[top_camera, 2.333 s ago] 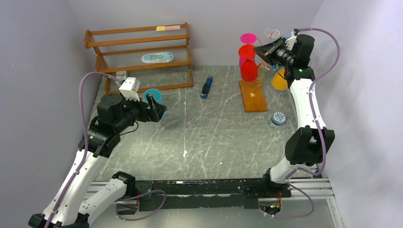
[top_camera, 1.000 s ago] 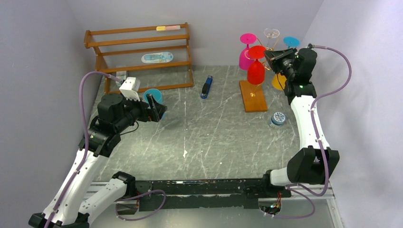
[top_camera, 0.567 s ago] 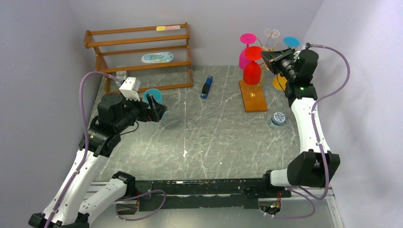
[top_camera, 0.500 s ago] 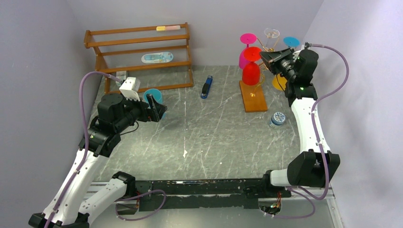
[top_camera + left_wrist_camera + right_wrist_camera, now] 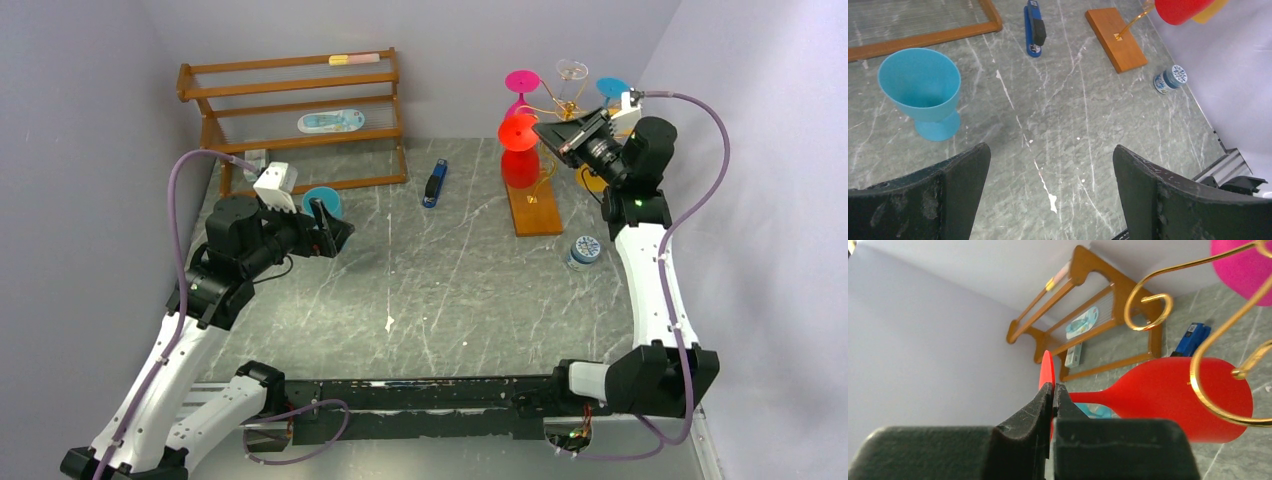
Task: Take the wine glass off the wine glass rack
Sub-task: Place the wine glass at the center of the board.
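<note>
Top view: the right gripper pinches the foot of the red glass. The glass hangs tilted just left of the rack, over its base. The left gripper is spread near a blue cup.

Left wrist: wide-apart fingers. Only the glass's bowl shows, at the top edge. A stapler and a jar also appear.

Right wrist: fingers pressed onto the thin red foot. A gold scroll crosses in front of the bowl.

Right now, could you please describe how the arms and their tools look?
The left arm and right arm have white links, black joints and a lilac cable each. The left tool and right tool are black, with scuffed wedge fingers.
</note>
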`<state>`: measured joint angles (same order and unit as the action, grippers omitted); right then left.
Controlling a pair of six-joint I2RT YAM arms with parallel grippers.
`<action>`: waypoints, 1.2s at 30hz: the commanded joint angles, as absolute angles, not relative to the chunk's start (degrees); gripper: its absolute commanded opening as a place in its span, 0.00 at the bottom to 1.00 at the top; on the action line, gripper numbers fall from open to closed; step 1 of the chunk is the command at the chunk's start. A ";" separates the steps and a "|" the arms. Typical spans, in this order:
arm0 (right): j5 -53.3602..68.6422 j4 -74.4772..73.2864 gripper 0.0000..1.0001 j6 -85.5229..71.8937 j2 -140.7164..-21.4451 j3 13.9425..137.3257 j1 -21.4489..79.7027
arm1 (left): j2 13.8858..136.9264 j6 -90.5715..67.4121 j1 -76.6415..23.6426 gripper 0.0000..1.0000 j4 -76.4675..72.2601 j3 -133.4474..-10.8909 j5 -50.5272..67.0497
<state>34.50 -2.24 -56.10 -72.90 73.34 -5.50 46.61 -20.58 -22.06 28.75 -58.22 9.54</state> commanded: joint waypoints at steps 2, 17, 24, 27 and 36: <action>42.96 -0.56 0.00 -45.79 -69.82 73.21 -1.59 | 47.11 -20.91 -22.15 0.96 25.14 -57.95 15.13; 41.50 -6.25 0.00 -26.91 -62.99 64.11 22.58 | 50.48 -23.92 -22.19 0.93 12.19 -56.62 41.32; 39.82 2.34 0.00 -31.25 -62.91 59.61 28.30 | 52.38 -27.75 -24.09 0.90 4.98 -53.61 47.96; 39.57 5.60 0.00 -32.94 -63.93 57.93 30.74 | 53.26 -28.46 -27.80 0.85 3.95 -52.73 45.84; 40.83 10.14 0.00 -34.76 -65.30 55.99 33.89 | 54.75 -30.81 -30.54 0.61 0.44 -50.80 43.60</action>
<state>39.92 5.10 -33.45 -65.47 57.04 33.36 54.41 -29.43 -30.22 4.27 -51.66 43.53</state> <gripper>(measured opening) 0.038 0.678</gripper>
